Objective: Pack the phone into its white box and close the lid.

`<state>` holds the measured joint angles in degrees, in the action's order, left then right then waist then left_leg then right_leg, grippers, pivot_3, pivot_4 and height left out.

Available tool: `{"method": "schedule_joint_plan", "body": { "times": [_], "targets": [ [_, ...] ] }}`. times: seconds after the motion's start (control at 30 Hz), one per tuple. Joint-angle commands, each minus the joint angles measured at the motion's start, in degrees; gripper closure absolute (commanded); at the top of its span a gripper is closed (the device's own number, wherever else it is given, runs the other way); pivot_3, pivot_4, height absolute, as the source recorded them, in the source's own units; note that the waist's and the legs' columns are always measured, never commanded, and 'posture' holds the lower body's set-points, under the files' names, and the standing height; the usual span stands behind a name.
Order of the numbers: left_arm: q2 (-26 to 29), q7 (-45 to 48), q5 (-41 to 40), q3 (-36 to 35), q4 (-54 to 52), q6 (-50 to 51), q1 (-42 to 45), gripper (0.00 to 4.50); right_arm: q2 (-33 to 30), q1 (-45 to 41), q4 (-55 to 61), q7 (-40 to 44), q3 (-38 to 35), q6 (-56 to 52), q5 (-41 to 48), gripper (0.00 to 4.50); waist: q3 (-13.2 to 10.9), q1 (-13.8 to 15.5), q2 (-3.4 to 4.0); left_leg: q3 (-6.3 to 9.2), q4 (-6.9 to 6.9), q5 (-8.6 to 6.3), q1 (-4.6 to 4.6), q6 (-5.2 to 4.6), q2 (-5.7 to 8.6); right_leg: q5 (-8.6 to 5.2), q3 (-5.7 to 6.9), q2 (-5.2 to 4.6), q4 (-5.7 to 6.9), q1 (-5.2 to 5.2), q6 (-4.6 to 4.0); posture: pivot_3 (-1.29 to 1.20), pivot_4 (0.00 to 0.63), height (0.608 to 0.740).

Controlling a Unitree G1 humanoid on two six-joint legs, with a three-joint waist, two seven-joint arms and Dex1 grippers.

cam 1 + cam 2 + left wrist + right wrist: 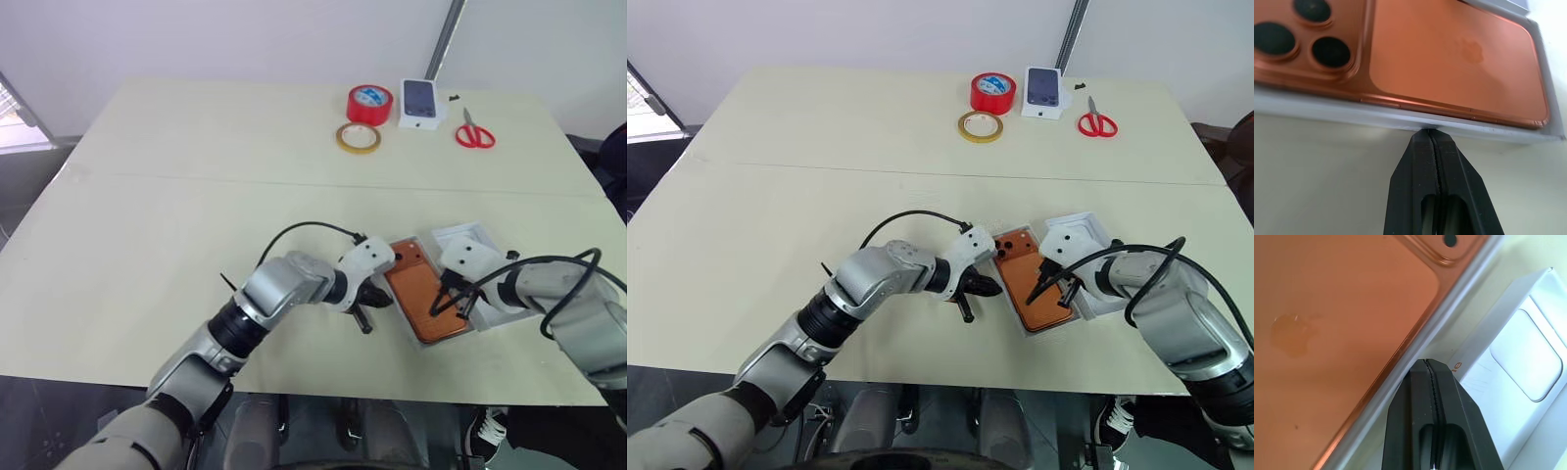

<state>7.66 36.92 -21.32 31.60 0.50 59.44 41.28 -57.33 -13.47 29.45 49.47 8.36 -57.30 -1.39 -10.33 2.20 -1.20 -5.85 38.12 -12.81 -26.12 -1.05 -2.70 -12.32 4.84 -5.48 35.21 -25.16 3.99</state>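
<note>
The orange phone lies back up inside the shallow white box, near the table's front edge, with its three lenses at the far end. My left gripper is shut, holds nothing, and its tip is at the box's left wall. My right gripper is also shut and holds nothing. Its tip is over the box's right rim, between the phone and the white lid. The lid lies open side up.
At the table's far side lie a red tape roll, a tan tape ring, a small white box picturing a dark phone and red scissors. The lid sits right of the box, close to the front edge.
</note>
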Motion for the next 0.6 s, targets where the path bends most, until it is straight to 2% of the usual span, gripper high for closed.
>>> {"method": "schedule_joint_plan", "body": {
  "times": [0.03,0.6],
  "targets": [
    [-2.13,0.53,0.74,-0.36,0.7,-2.06,0.91,4.48,0.76,0.51,3.89,0.96,0.12,1.7,2.77,4.5,0.0,0.0,0.0,0.0,0.0,0.0,0.0,0.0,0.0,0.0,0.0,0.0,0.0,0.0,0.0,0.0,0.15,0.74],
    [-1.59,-0.79,2.87,-5.78,3.02,-1.9,1.14,4.48,2.56,-0.67,0.89,0.03,3.49,3.11,2.05,4.5,0.02,-0.54,0.01,0.01,0.09,0.0,0.08,-0.01,-0.01,0.01,-0.01,0.02,0.05,0.1,0.0,0.0,0.15,0.74]
  ]
}}
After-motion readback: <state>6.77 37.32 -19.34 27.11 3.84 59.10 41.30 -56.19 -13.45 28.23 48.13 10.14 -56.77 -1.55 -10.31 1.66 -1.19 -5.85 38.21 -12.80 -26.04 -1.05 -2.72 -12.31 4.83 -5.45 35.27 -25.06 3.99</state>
